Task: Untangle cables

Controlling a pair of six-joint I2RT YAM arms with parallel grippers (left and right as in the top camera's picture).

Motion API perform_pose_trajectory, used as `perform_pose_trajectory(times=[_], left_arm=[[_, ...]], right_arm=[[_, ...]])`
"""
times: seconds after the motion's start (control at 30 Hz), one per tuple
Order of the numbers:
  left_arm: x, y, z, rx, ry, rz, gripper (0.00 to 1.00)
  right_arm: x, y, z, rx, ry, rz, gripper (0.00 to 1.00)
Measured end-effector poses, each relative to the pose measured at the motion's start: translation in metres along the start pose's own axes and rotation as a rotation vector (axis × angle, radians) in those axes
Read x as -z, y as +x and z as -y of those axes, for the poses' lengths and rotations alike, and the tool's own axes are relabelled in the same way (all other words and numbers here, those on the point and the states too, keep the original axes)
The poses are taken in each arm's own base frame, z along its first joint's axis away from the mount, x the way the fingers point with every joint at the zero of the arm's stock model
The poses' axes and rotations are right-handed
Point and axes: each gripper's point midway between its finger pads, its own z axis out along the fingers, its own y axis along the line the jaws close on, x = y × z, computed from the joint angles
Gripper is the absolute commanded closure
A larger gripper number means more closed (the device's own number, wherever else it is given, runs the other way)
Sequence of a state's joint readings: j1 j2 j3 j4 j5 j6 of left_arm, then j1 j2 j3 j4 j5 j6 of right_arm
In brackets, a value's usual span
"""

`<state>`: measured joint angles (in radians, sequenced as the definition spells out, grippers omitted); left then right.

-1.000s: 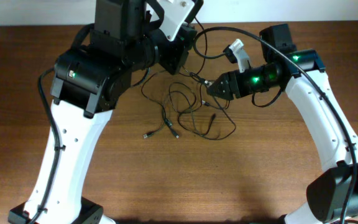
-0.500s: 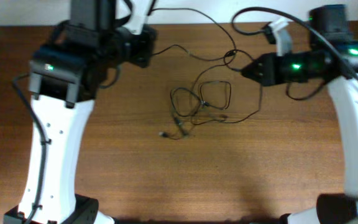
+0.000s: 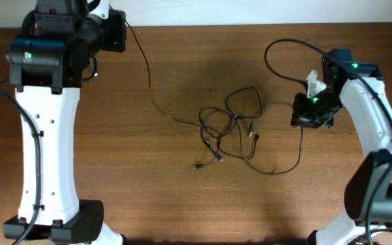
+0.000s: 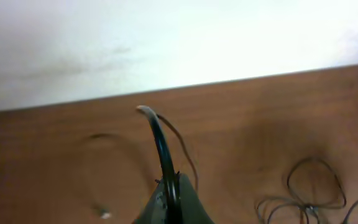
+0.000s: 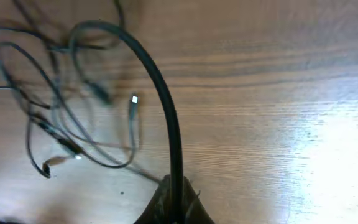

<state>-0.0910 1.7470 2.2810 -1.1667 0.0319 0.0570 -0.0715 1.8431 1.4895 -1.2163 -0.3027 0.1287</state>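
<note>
A tangle of thin black cables (image 3: pixel 226 129) lies at the middle of the wooden table. One strand (image 3: pixel 147 75) runs from it up and left to my left gripper (image 3: pixel 121 30), which is shut on it near the table's back edge. In the left wrist view the gripper (image 4: pixel 169 202) pinches that cable (image 4: pixel 160 143), which sticks up past the jaws and bends over. My right gripper (image 3: pixel 301 124) stands right of the tangle, shut on another strand (image 3: pixel 298 153) that droops to the table. In the right wrist view the gripper (image 5: pixel 174 199) grips this cable (image 5: pixel 166 106), which arcs toward the tangle (image 5: pixel 55 118).
A white wall (image 4: pixel 166 37) borders the table's back edge. The right arm's own thick black lead (image 3: pixel 281 47) loops above the table at the back right. Loose connector ends (image 3: pixel 197 165) lie in front of the tangle. The left arm's base (image 3: pixel 73 218) stands front left.
The left arm has swung far left and back, drawing a strand out of the tangle. The right arm has moved right and toward the front with its strand. The tangle has spread and shifted.
</note>
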Motion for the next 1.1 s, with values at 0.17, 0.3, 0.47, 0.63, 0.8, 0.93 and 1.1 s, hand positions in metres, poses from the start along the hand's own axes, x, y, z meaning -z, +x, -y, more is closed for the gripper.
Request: perform_pose_trajectory(times=[0.17, 0.3, 0.47, 0.63, 0.8, 0.93, 1.1], left_arm=[[0.039, -0.010, 0.001, 0.023, -0.001, 0.061, 1.00], [0.020, 0.048, 0.027, 0.045, 0.122, -0.174, 1.00], [-0.097, 0.183, 0.089, 0.041, 0.250, -0.620, 1.00], [-0.126, 0.254, 0.139, -0.031, 0.313, -0.744, 0.28], [-0.123, 0.260, 0.159, -0.050, 0.358, -0.750, 0.35], [-0.126, 0.284, 0.190, -0.075, 0.447, -0.756, 0.31], [-0.137, 0.297, 0.226, -0.176, 0.471, -0.695, 0.19]], right_arm=[[-0.010, -0.002, 0.005, -0.009, 0.013, -0.014, 0.93], [-0.010, -0.002, 0.005, -0.011, 0.013, -0.015, 0.88], [-0.010, -0.001, 0.005, -0.012, 0.014, -0.018, 0.70], [-0.010, -0.001, 0.006, -0.014, 0.017, -0.018, 0.30], [-0.010, -0.001, 0.006, -0.013, 0.017, -0.018, 0.27], [-0.010, 0.000, 0.006, -0.014, 0.018, -0.022, 0.27], [-0.010, 0.002, 0.006, -0.017, 0.019, -0.029, 0.27]])
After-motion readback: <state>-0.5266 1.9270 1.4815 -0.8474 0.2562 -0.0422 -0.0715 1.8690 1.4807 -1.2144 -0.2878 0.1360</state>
